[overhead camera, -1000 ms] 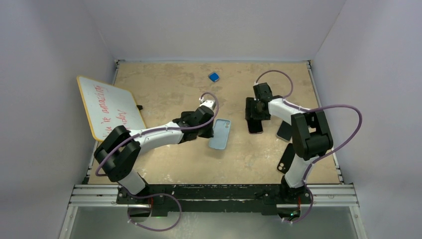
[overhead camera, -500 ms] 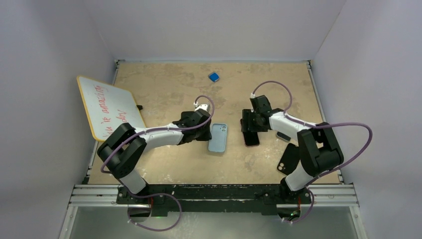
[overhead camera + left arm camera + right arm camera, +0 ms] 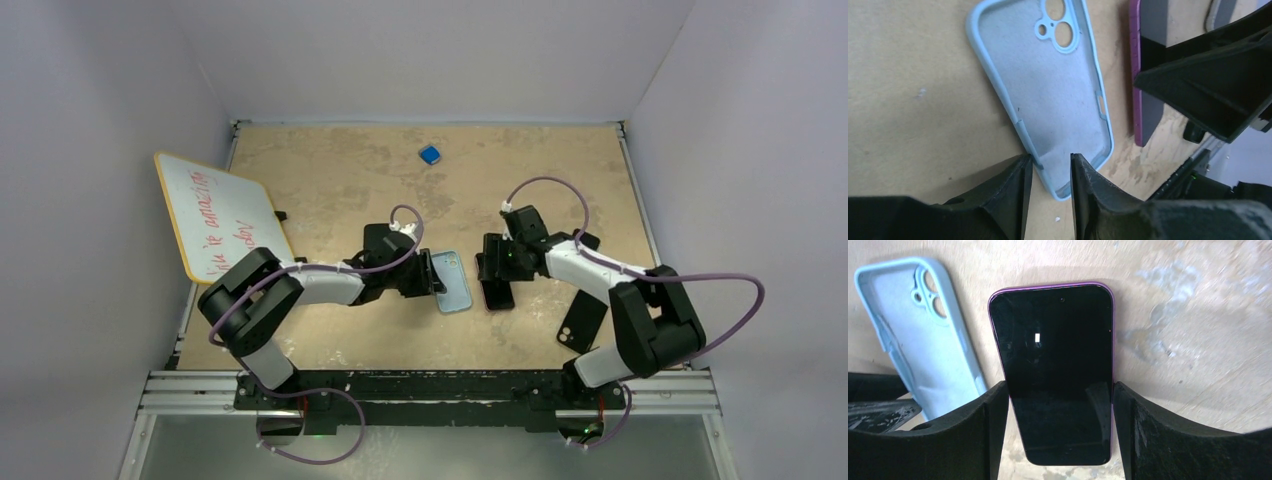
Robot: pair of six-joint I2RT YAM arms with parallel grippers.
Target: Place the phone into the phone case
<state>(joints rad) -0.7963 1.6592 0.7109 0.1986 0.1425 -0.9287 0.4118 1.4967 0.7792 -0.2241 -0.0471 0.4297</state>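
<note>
The light blue phone case (image 3: 453,281) lies open side up on the table, camera holes toward the far side. My left gripper (image 3: 438,282) stands at its near left corner. In the left wrist view the case (image 3: 1058,95) has its side wall between the parted jaws of the left gripper (image 3: 1050,157), which is open, with slack around the wall. Just right of the case is the purple-edged phone (image 3: 497,293), screen up. My right gripper (image 3: 1060,387) is shut on the phone (image 3: 1058,350), a finger on each long edge, with the case (image 3: 923,340) beside it.
A whiteboard (image 3: 215,215) with red writing leans at the table's left edge. A small blue object (image 3: 430,154) sits at the far middle. Another dark phone or case (image 3: 580,322) lies near the right arm's base.
The left gripper brought the case toward the near right, set it flat and parted its jaws. The right gripper carried the phone near-left until it came alongside the case.
</note>
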